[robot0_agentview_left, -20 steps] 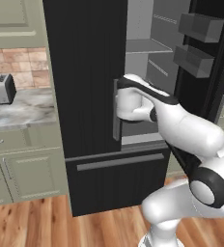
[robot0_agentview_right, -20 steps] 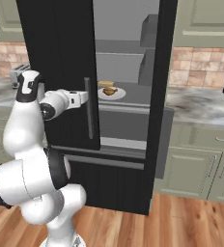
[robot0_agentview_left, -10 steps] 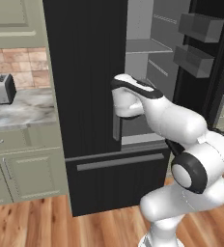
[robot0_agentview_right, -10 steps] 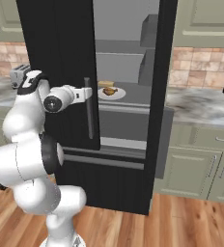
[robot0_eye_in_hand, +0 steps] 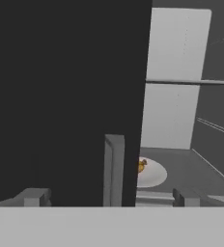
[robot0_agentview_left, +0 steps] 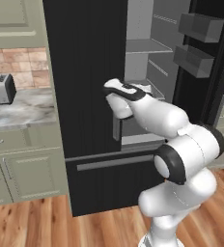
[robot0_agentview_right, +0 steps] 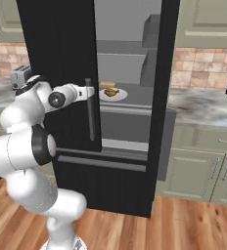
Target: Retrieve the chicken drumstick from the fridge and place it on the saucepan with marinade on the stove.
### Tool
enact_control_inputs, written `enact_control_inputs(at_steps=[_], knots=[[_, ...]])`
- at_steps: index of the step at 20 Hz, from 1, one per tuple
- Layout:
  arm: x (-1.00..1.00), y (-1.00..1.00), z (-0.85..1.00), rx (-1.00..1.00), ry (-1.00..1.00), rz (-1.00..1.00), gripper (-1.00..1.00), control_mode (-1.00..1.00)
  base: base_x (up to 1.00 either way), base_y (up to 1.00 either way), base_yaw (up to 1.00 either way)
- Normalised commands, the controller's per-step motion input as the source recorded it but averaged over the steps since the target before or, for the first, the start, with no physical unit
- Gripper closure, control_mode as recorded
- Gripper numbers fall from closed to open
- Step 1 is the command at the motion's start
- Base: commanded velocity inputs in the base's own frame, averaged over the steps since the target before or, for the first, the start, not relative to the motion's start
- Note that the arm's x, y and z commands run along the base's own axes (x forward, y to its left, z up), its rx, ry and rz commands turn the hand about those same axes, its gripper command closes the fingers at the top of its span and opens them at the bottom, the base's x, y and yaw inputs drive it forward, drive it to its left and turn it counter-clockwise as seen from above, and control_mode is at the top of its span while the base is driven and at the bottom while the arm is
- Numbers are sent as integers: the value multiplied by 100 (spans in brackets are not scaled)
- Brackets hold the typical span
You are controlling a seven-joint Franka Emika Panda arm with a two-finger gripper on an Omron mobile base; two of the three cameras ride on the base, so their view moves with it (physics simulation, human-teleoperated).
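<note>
Fridge (robot0_agentview_right: 61,58) right door stands swung open, pale shelved interior exposed; left door shut. Gripper (robot0_agentview_right: 88,93) sits level with the plate shelf, right by the left door's long grey handle (robot0_agentview_right: 90,117), jaws spread wide with nothing between them. In the hand view the handle stands just ahead between the finger tips, and past the door's edge the white plate (robot0_eye_in_hand: 152,174) shows ahead and to the right, on the shelf. Chicken drumstick (robot0_agentview_right: 111,92) lies on that plate, a paler tan piece just behind it. Step in hand, as I judge it: the reach into the fridge. Next move calls for clearing the door edge sideways, then advancing over the plate and closing on the golden-brown piece, not the tan one.
</note>
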Motion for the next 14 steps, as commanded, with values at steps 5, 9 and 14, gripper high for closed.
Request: enact_control_inputs(at_steps=[5,9,14], knots=[[33,4,-17,0,0,0,-100,-100,0,0,0],[21,0,-12,0,0,0,-100,-100,0,0,0],[16,-7,-27,0,-6,0,-100,-100,0,0,0]])
